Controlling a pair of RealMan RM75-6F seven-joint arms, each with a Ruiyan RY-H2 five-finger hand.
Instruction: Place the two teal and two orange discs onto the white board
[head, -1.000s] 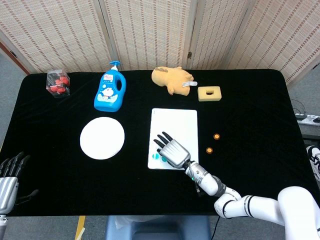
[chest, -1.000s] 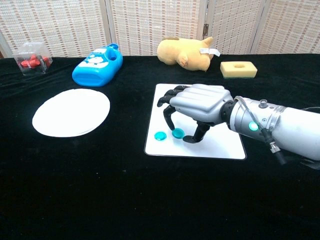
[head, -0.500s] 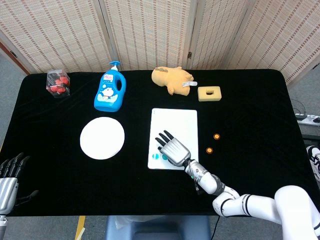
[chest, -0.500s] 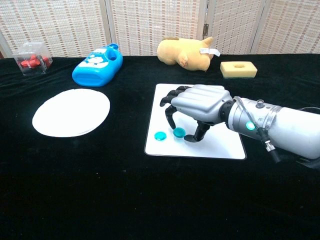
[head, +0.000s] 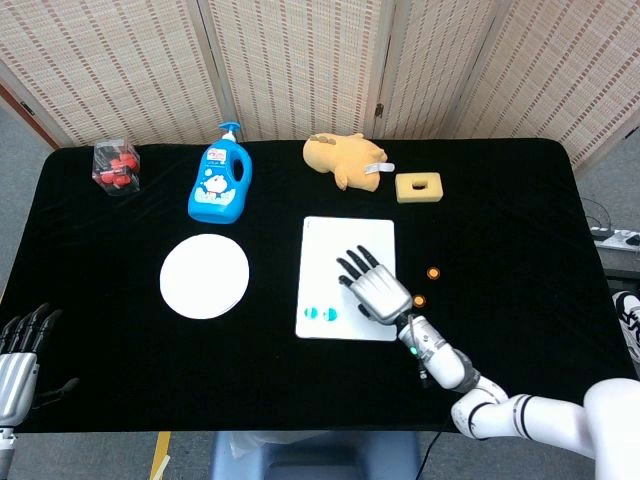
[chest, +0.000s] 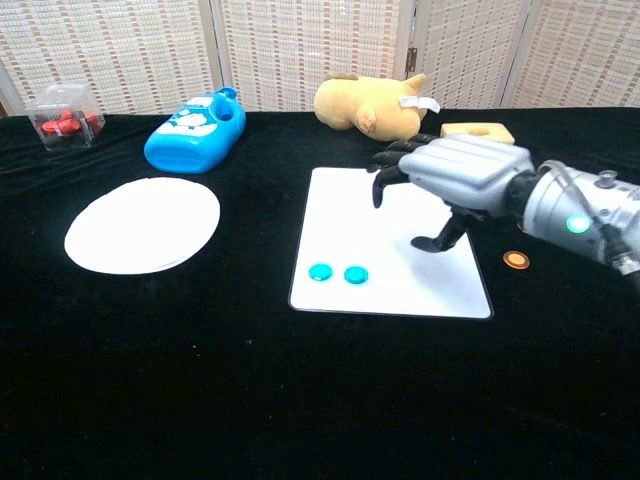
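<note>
Two teal discs (head: 312, 313) (head: 330, 314) lie side by side on the white board (head: 350, 240) near its front left corner; in the chest view the discs (chest: 320, 272) (chest: 355, 274) sit on the board (chest: 400, 290). Two orange discs (head: 433, 271) (head: 419, 300) lie on the black cloth to the right of the board; the chest view shows only one (chest: 516, 260). My right hand (head: 375, 285) (chest: 455, 175) hovers over the board's right part, fingers apart and holding nothing. My left hand (head: 18, 350) hangs empty off the table's front left corner, fingers spread.
A white plate (head: 204, 276) (chest: 142, 224) lies left of the board. Along the back stand a blue bottle (head: 220, 185), a yellow plush toy (head: 343, 158), a yellow sponge (head: 418, 187) and a clear box of red pieces (head: 116, 165).
My right hand has lifted away from the two teal discs and moved right across the board, toward the orange discs. The right teal disc, held just above the board before, now lies on it.
</note>
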